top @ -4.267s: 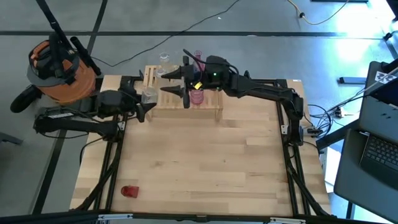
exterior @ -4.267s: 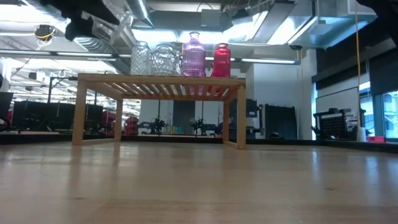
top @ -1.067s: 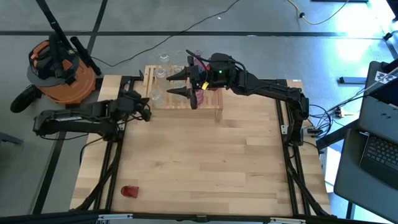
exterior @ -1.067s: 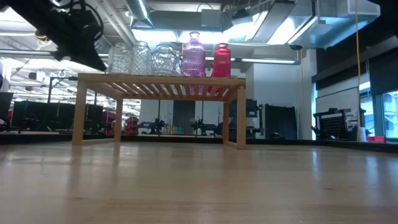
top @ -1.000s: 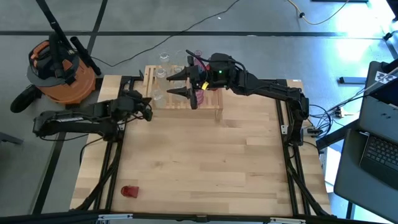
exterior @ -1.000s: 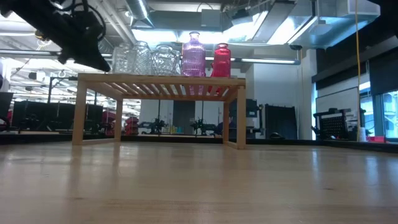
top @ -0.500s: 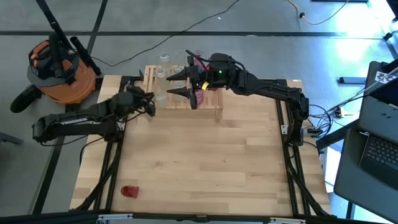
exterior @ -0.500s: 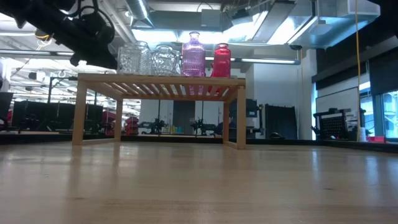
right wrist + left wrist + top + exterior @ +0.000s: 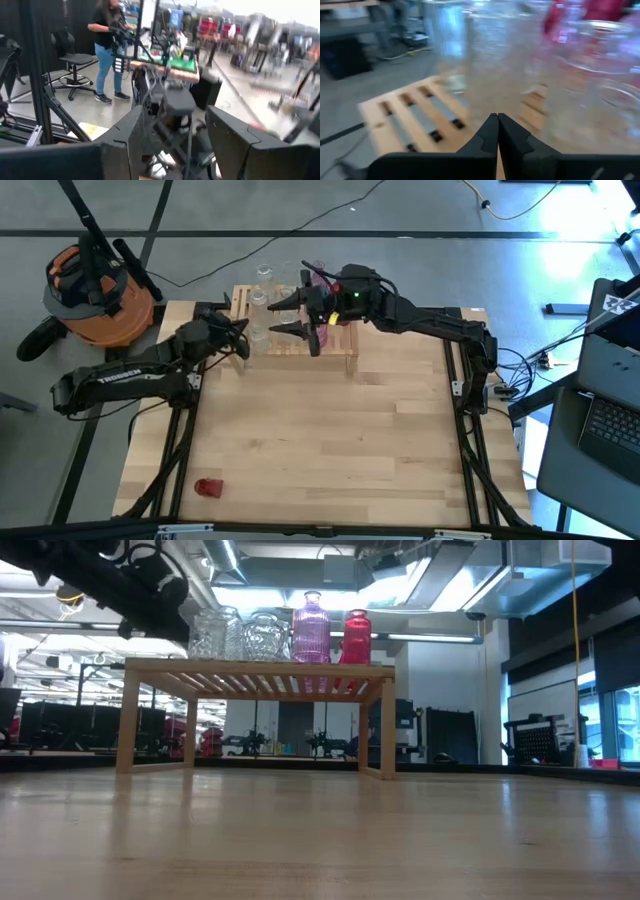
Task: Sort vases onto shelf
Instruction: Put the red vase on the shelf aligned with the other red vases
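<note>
Left claw point(image 9: 497, 131) pinched together by blurred clear vases point(image 9: 505, 55); right claw point(image 9: 298, 315) spread apart

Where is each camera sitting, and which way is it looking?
High view: above, looking down at a slant on the table, both arms, the left pincer and the right pincer.
Low view: at tabletop height, looking level at the shelf; one dark arm upper left.
Left wrist view: past its shut pincer at clear vases.
Right wrist view: past its open pincer into the room, a person there.
High and low views share the shelf.
</note>
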You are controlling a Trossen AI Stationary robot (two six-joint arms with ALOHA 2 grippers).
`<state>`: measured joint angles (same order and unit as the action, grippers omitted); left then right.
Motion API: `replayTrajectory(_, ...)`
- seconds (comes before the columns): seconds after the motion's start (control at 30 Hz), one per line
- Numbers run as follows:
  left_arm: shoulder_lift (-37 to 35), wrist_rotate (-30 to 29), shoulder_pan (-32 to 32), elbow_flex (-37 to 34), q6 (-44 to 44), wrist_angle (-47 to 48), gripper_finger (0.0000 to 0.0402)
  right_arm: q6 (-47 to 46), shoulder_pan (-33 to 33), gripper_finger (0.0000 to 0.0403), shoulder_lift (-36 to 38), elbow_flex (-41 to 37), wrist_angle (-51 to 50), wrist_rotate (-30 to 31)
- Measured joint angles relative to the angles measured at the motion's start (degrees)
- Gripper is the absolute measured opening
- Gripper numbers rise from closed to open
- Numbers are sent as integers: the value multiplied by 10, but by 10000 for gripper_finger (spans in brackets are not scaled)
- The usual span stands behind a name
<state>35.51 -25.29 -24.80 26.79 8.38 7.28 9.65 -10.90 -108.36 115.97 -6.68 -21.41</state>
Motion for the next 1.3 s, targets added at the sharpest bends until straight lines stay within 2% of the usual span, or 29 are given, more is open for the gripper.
replayTrajectory(0.07,-7,-31,-1,8,-3,2,0,35,0,172,8,0,18,-10)
replayTrajectory(0.13,-22,-48,-1,25,-18,-10,0,112,15,172,30,-1,40,-9)
replayTrajectory(0.23,-40,-52,-1,61,-45,-14,0,251,48,172,87,0,29,66)
replayTrajectory(0.37,-54,-23,-1,119,-22,-15,0,368,82,172,163,1,-80,188)
replayTrajectory(0.5,-60,7,0,170,19,-15,0,430,97,172,223,0,-176,225)
replayTrajectory(0.63,-59,23,0,207,13,-15,0,448,124,172,285,0,-180,219)
replayTrajectory(0.77,-59,24,0,230,4,-18,0,440,146,172,330,0,-96,212)
replayTrajectory(0.93,-59,25,0,234,85,-59,0,398,146,172,368,0,5,210)
replayTrajectory(1.1,-59,49,0,234,162,-64,0,356,147,172,399,-1,3,202)
replayTrajectory(1.23,-55,93,0,234,200,-65,0,310,147,172,399,-5,11,157)
replayTrajectory(1.3,-54,111,1,234,215,-64,0,299,147,172,399,-31,16,144)
